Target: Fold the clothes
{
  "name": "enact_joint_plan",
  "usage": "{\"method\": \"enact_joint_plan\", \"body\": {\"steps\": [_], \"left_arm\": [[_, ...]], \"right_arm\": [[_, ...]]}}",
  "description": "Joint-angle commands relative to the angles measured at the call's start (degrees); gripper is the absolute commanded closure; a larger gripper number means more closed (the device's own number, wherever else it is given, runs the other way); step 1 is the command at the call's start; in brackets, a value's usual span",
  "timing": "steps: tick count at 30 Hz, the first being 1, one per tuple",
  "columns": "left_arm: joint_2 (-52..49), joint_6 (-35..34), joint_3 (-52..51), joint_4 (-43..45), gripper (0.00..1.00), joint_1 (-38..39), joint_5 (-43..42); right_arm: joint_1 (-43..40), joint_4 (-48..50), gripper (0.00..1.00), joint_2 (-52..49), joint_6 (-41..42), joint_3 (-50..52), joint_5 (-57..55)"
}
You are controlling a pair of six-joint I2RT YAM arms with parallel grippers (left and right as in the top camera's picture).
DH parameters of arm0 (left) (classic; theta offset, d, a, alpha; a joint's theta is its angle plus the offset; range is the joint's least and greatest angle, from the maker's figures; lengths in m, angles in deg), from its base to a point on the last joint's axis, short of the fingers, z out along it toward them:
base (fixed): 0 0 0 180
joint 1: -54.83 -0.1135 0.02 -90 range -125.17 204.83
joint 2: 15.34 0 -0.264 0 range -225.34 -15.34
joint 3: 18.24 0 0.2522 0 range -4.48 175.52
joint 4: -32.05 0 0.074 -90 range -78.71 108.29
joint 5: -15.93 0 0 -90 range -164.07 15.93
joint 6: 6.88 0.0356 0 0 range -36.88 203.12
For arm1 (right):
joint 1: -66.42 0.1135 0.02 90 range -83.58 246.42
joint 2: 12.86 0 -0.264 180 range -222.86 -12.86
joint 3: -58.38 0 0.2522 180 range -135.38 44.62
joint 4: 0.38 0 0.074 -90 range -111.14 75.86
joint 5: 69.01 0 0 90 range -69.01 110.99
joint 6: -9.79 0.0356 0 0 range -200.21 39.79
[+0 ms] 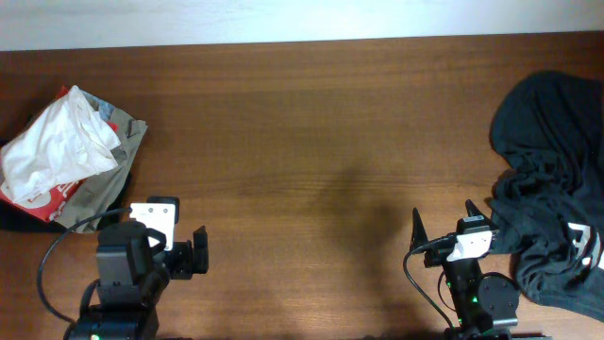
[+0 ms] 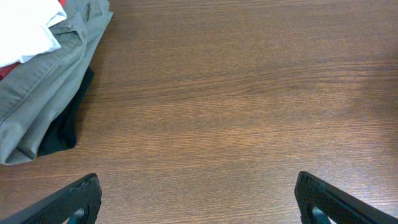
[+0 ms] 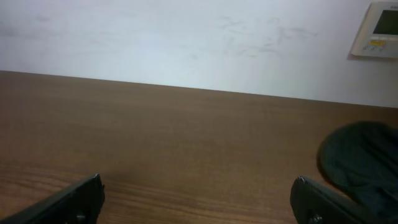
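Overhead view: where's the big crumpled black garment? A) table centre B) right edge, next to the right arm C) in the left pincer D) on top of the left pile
B: the black garment lies crumpled at the table right edge, beside the open right pincer.

This looks like a robotics lab or a test room in an office building, not a home. A long bare wood-grain table [image 1: 311,142] stands against a plain white wall [image 3: 186,37], which has only a small control panel [image 3: 379,28] with a display. The left arm [image 1: 123,283] and right arm [image 1: 477,293] sit at the table's near edge, trailing black cables [image 1: 45,269]. Crumpled clothes [image 1: 57,151] and a dark garment [image 1: 557,170] lie heaped at either end like test material.
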Motion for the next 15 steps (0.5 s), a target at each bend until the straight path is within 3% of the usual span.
{"method": "enact_joint_plan", "body": {"steps": [1, 5, 6, 9, 13, 14, 15], "left_arm": [[0.1, -0.1, 0.0, 0.2, 0.01, -0.1, 0.0], [3.2, -0.2, -1.5, -0.6, 0.01, -0.1, -0.1], [8.1, -0.2, -5.4, 0.6, 0.01, -0.1, -0.9], [19.5, -0.2, -19.1, 15.3, 0.01, -0.1, -3.8], [30.9, -0.9, -37.8, 48.6, 0.01, -0.1, -3.9], [32.3, -0.8, -40.3, 52.8, 0.01, -0.1, -3.9], [33.9, -0.8, -40.9, 51.7, 0.01, -0.1, -2.9]], "right_arm": [[0.5, -0.4, 0.01, 0.6, -0.1, 0.3, -0.5], [0.5, -0.4, 0.01, 0.6, -0.1, 0.3, -0.5], [0.5, -0.4, 0.01, 0.6, -0.1, 0.3, -0.5], [0.5, -0.4, 0.01, 0.6, -0.1, 0.3, -0.5], [0.5, -0.4, 0.01, 0.6, -0.1, 0.3, -0.5], [0.5, -0.4, 0.01, 0.6, -0.1, 0.3, -0.5], [0.5, -0.4, 0.01, 0.6, -0.1, 0.3, -0.5]]}}
